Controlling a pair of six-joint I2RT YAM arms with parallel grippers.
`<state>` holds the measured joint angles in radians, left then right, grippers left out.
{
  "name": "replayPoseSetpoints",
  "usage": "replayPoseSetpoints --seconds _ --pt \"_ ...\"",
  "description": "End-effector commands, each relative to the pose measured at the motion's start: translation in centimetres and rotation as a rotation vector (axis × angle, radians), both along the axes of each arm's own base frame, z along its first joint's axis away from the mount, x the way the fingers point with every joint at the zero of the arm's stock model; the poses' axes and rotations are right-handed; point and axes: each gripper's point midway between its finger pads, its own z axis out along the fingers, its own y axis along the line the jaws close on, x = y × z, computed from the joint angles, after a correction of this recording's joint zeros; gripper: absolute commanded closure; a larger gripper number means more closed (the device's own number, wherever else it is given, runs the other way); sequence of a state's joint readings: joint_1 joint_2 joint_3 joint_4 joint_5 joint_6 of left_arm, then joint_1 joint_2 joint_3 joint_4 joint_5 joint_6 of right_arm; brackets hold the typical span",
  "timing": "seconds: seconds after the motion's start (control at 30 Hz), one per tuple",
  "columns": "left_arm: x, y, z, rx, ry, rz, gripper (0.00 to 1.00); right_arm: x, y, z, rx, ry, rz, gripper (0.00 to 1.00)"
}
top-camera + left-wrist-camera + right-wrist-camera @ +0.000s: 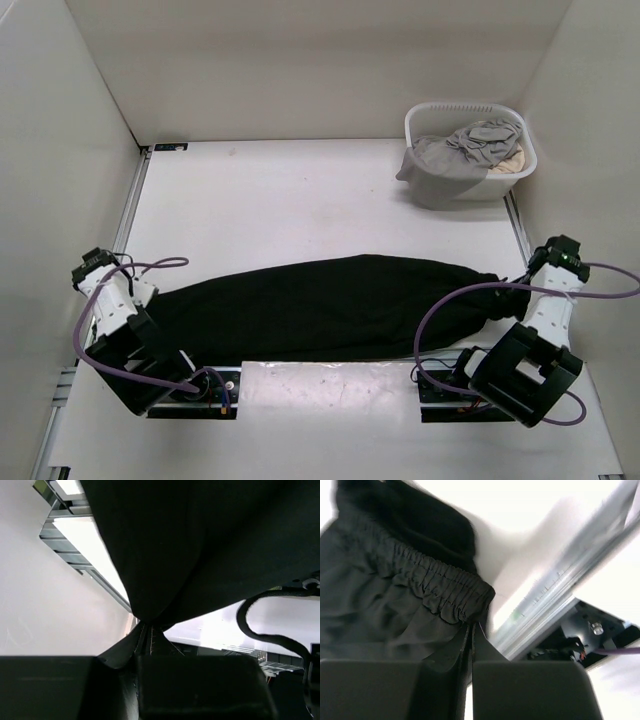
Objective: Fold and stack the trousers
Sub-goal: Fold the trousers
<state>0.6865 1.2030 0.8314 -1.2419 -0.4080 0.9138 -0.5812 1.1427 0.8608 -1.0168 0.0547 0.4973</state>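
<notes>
Trousers point(320, 305) are lying stretched across the lower middle of the top view, left gripper point(145, 630) clenching the lower-left end, right gripper point(471, 626) clamping the elastic waistband at lower right — moving both ends together, evenly taut, should be giving a clean fold.

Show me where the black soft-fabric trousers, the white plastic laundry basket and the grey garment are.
black soft-fabric trousers point(320, 305), top external view, middle of the fabric.
white plastic laundry basket point(460, 106), top external view, far rim.
grey garment point(445, 170), top external view, part draped over the near wall.
</notes>
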Motion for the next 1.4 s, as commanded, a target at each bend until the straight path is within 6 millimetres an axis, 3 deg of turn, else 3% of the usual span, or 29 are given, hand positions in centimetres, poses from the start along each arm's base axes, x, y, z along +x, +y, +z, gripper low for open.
replayPoseSetpoints --seconds 0.0,0.4,0.47,0.53,0.57,0.6,0.67,0.7,0.8,0.83,0.93,0.97,1.07,1.1,1.2,1.27,1.3,1.37 --pt "0.1 1.6 0.3 0.084 -0.002 -0.003 0.86 -2.2 0.8 -1.4 0.017 0.061 0.023 1.0" --pt "-1.1 3.7 -0.8 0.102 0.018 0.039 0.86 -1.6 -0.6 -1.0 0.006 0.069 -0.012 1.0" --pt "-1.3 3.7 -1.4 0.086 0.035 0.049 0.78 -2.0 -1.3 -1.0 -0.023 0.09 -0.029 0.98" --pt "-1.9 3.1 -2.2 0.063 0.056 0.056 0.64 -2.3 -1.0 -1.4 -0.009 0.107 -0.037 0.81" --pt "-2.3 3.0 -2.1 0.069 0.063 0.065 0.57 -2.5 -1.3 -1.5 -0.017 0.113 -0.048 0.52" --pt "-2.1 3.3 -2.1 0.075 0.058 0.057 0.52 -2.7 -1.6 -1.5 -0.031 0.123 -0.051 0.39" --pt "-2.6 3.2 -2.2 0.071 0.075 0.057 0.44 -2.7 -1.9 -0.8 -0.046 0.13 -0.065 0.16" --pt "-2.7 3.4 -2.1 0.081 0.085 0.058 0.35 -2.3 -2.4 -0.2 -0.068 0.114 -0.068 0.15" --pt "-2.5 4.7 -1.0 0.111 0.091 0.071 0.35 -1.7 -3.0 1.2 -0.105 0.073 -0.082 0.15" --pt "-1.8 5.5 -0.2 0.141 0.063 0.074 0.35 -0.7 -3.2 1.8 -0.107 0.028 -0.079 0.17" --pt "2.1 8.6 3.0 0.211 -0.093 0.117 0.38 2.3 -2.1 3.6 -0.126 -0.086 0.027 0.26" --pt "4.1 10.2 4.9 0.248 -0.148 0.105 0.38 3.2 -1.7 4.0 -0.138 -0.11 0.062 0.27" --pt "7.1 11.4 6.9 0.275 -0.231 0.078 0.38 5.6 0.8 4.9 -0.163 -0.164 0.217 0.28" --pt "7.7 11.4 6.6 0.268 -0.23 0.075 0.38 6.9 2.0 5.2 -0.182 -0.201 0.282 0.28" --pt "10.0 9.9 5.0 0.185 -0.273 0.018 0.38 8.2 5.2 3.2 -0.105 -0.245 0.37 0.27" --pt "11.3 6.8 3.1 0.044 -0.325 -0.049 0.38 8.4 7.3 1.7 -0.032 -0.232 0.386 0.3" --pt "11.3 4.7 1.1 -0.021 -0.296 -0.092 0.38 8.2 8.3 0.9 -0.016 -0.213 0.415 0.33" --pt "10.6 2.3 -0.9 -0.074 -0.261 -0.094 0.38 7.2 9.4 -1.5 0.019 -0.14 0.418 0.4"
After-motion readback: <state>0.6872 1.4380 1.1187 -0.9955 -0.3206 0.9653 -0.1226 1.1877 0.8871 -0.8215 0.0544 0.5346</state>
